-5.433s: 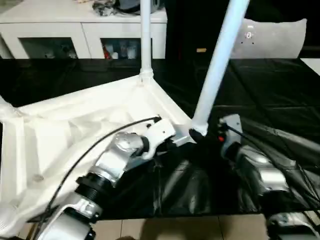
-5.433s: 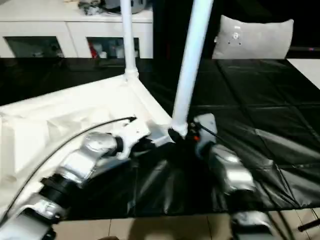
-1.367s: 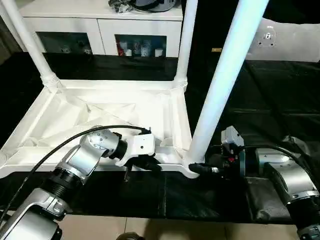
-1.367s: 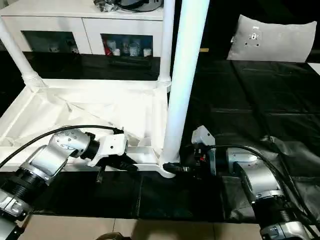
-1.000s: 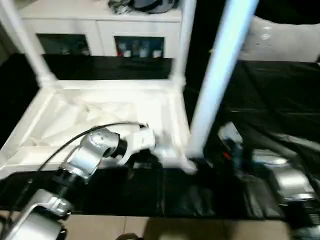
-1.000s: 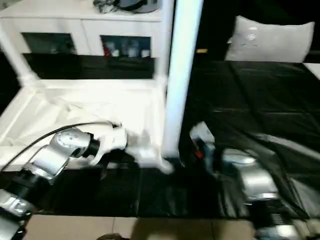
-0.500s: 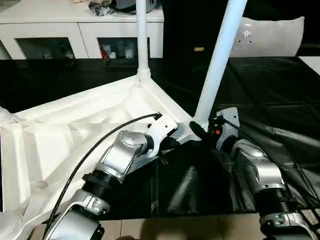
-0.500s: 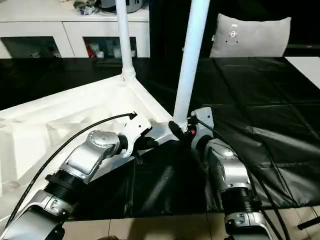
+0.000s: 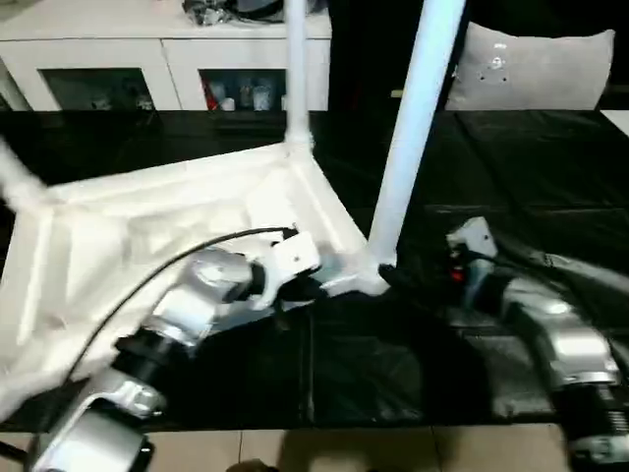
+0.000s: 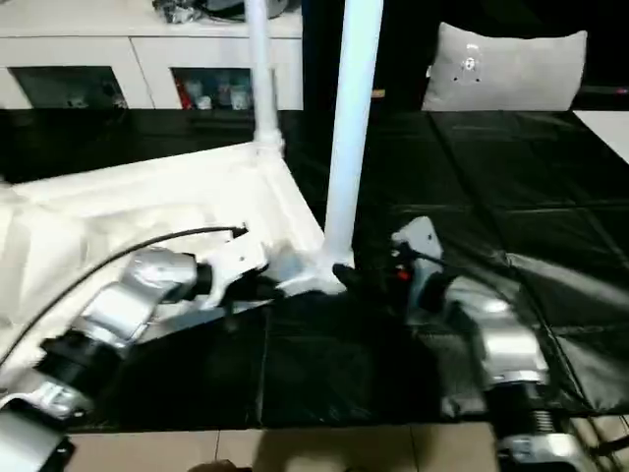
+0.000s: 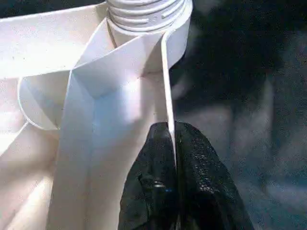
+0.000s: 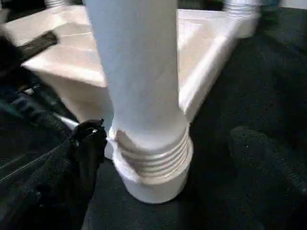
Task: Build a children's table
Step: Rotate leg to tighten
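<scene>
Right wrist view: leg (image 12: 139, 72) stands in corner socket (image 12: 153, 179).

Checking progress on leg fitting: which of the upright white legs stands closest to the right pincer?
The thick-looking near leg, standing in the corner socket right beside the right pincer. The other upright leg rises from the far corner.

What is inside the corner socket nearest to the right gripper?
A white leg stands in the socket; some thread rings show above the rim. The leg's end inside the socket is covered. The left gripper pinches the top's edge wall beside it.
</scene>
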Controlling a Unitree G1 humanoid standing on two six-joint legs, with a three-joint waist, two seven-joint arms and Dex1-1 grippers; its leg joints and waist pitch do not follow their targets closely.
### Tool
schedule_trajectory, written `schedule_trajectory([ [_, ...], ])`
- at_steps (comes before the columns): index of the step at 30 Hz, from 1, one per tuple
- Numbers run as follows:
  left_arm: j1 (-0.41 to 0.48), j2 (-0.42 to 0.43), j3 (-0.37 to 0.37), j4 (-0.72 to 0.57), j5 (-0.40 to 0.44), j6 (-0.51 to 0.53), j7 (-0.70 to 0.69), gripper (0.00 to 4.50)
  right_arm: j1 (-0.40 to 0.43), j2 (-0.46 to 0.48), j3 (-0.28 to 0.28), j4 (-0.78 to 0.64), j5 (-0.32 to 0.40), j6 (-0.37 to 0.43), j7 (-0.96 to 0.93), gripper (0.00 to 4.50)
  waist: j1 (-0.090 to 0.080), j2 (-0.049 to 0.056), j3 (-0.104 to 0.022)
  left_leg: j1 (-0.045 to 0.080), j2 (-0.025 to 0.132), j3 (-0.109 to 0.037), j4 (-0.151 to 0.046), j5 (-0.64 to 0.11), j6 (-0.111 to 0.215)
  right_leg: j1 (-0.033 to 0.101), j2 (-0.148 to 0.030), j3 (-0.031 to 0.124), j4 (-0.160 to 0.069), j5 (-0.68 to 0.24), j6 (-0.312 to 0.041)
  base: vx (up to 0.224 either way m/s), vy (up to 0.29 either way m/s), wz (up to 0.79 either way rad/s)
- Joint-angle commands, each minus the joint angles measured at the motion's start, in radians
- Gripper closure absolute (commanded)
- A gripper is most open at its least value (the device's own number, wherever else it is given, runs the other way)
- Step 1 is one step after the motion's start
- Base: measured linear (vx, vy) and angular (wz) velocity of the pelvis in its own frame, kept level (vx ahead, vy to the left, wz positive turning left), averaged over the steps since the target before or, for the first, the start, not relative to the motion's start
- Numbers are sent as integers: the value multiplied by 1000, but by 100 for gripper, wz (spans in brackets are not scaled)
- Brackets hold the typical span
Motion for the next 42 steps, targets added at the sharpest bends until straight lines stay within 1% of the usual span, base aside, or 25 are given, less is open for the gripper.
schedule_trajectory([
  [1, 16, 30, -67, -5, 8, -65, -105, 450, 4, -25, 30, -28, 12, 1, 72, 11, 4, -5, -59, 13, 122, -57, -78, -164, 75, 51, -98, 63, -60, -132, -275, 0, 0, 0],
  [2, 17, 42, -74, -7, 6, -82, -129, 450, 2, -36, 41, -27, 2, -7, 85, 11, 14, -5, -59, 13, 124, -54, -77, -149, 80, 49, -97, 62, -58, -128, -279, 0, 0, 0],
  [3, 16, 59, -86, -6, 7, -107, -167, 450, 2, -58, 69, -27, -11, -19, 134, 11, 17, -3, -58, 15, 125, -53, -77, -150, 78, 47, -97, 62, -58, -131, -280, 0, 0, 0],
  [5, 14, 66, -91, -3, 8, -122, -187, 450, 6, -70, 87, -33, -14, -24, 172, 11, 25, -2, -57, 17, 128, -53, -80, -180, 63, 46, -98, 62, -60, -169, -277, 0, 0, 0],
  [6, 13, 70, -93, -2, 7, -128, -198, 450, 8, -76, 96, -37, -16, -26, 189, 11, 25, -11, -56, 16, 128, -53, -80, -186, 60, 47, -99, 62, -62, -180, -275, 0, 0, 0],
  [9, 10, 87, -105, -10, 1, -140, -249, 450, 16, -94, 133, -53, -6, -6, 266, 11, 35, -7, -56, 19, 130, -53, -82, -194, 42, 45, -101, 65, -61, -203, -266, 0, 0, 0],
  [10, 8, 96, -113, -11, -1, -148, -270, 450, 17, -95, 143, -54, 2, 2, 289, 39, 37, -7, -56, 18, 130, -54, -82, -195, 40, 45, -101, 65, -60, -200, -266, 0, 0, 0],
  [11, 7, 103, -120, -13, -3, -160, -289, 450, 14, -92, 148, -50, 7, 7, 299, 39, 38, -7, -56, 15, 130, -55, -83, -191, 42, 46, -101, 65, -59, -195, -266, 0, 0, 0],
  [16, 1, 112, -131, -12, -2, -183, -324, 450, -8, -66, 153, -10, 12, -8, 301, 85, 39, -7, -57, 18, 129, -54, -82, -195, 27, 44, -103, 65, -61, -215, -267, 0, 0, 0],
  [17, 1, 113, -131, -12, -1, -184, -326, 450, -9, -66, 156, -10, 14, -6, 307, 90, 41, -9, -58, 17, 130, -55, -82, -190, 28, 45, -104, 65, -58, -207, -270, 0, 0, 0],
  [18, 0, 113, -131, -12, 0, -186, -331, 450, -9, -66, 162, -12, 19, 0, 319, 90, 42, -8, -58, 17, 130, -55, -82, -188, 27, 44, -103, 65, -58, -203, -269, 0, 0, 0],
  [23, -3, 112, -131, -4, 0, -194, -335, 450, -5, -65, 162, -16, 21, 0, 333, 134, 46, -8, -60, 16, 127, -52, -78, -161, 39, 46, -103, 65, -54, -160, -276, 0, 0, 0],
  [24, -3, 112, -130, -3, 0, -195, -336, 450, -5, -65, 162, -16, 21, 1, 335, 134, 47, -8, -60, 15, 128, -53, -78, -161, 39, 47, -103, 64, -54, -165, -275, 0, 0, 0],
  [25, -2, 112, -130, -3, 0, -195, -337, 450, -4, -65, 162, -16, 22, 2, 336, 158, 47, -8, -59, 16, 128, -53, -79, -167, 37, 46, -103, 64, -56, -180, -272, 0, 0, 0],
  [29, 4, 106, -122, -6, -10, -183, -334, 450, 5, -64, 160, -21, 28, 10, 343, 179, 48, -7, -59, 17, 129, -54, -80, -174, 30, 45, -102, 64, -56, -189, -268, 0, 0, 0],
  [32, 17, 65, -74, -27, -39, -71, -244, 450, 33, -31, 135, -65, 55, 61, 279, 185, 49, -8, -60, 19, 130, -52, -80, -165, 29, 46, -102, 65, -54, -169, -275, 0, 0, 0],
  [33, 17, 65, -74, -27, -39, -71, -244, 450, 33, -31, 135, -65, 55, 61, 279, 185, 52, -7, -60, 19, 131, -53, -80, -165, 27, 46, -104, 65, -54, -170, -276, 0, 0, 0],
  [34, 20, 43, -56, -36, -49, -23, -206, 450, 33, -3, 126, -69, 40, 61, 213, 186, 49, -7, -58, 18, 130, -54, -82, -178, 23, 44, -104, 66, -57, -195, -272, 0, 0, 0],
  [35, 21, 18, -38, -44, -52, 33, -155, 450, 27, 29, 118, -62, 15, 69, 129, 186, 46, -5, -54, 20, 128, -56, -84, -209, 8, 41, -104, 66, -65, -247, -262, 0, 0, 0],
  [36, 21, 6, -31, -47, -52, 57, -132, 450, 24, 43, 115, -57, 3, 73, 91, 186, 42, -7, -52, 20, 127, -56, -86, -229, -2, 41, -104, 67, -69, -280, -254, 0, 0, 0],
  [38, 16, -41, -3, -46, -56, 117, -53, 450, 0, 93, 91, -17, -27, 78, -33, 186, 29, -8, -49, 23, 121, -64, -87, -275, -31, 39, -110, 66, -84, -405, -214, 0, 0, 0],
  [39, 12, -65, 11, -39, -54, 142, -10, 450, -12, 114, 79, 1, -35, 81, -84, 187, 24, -7, -49, 22, 123, -66, -88, -280, -37, 40, -111, 67, -84, -418, -208, 0, 0, 0],
  [40, 9, -81, 21, -34, -52, 159, 21, 450, -20, 128, 71, 13, -40, 84, -118, 187, 15, -8, -50, 19, 122, -68, -89, -287, -43, 40, -107, 64, -85, -427, -198, 0, 0, 0],
  [41, -7, -133, 50, -5, -41, 205, 120, 450, -43, 166, 50, 45, -55, 88, -211, 187, 4, -8, -49, 19, 122, -70, -90, -297, -48, 38, -104, 64, -86, -419, -197, 0, 0, 0],
  [42, -15, -154, 61, 13, -32, 222, 166, 450, -52, 182, 40, 58, -60, 92, -251, 187, 1, -8, -50, 19, 119, -69, -89, -296, -46, 38, -104, 64, -87, -415, -197, 0, 0, 0],
])
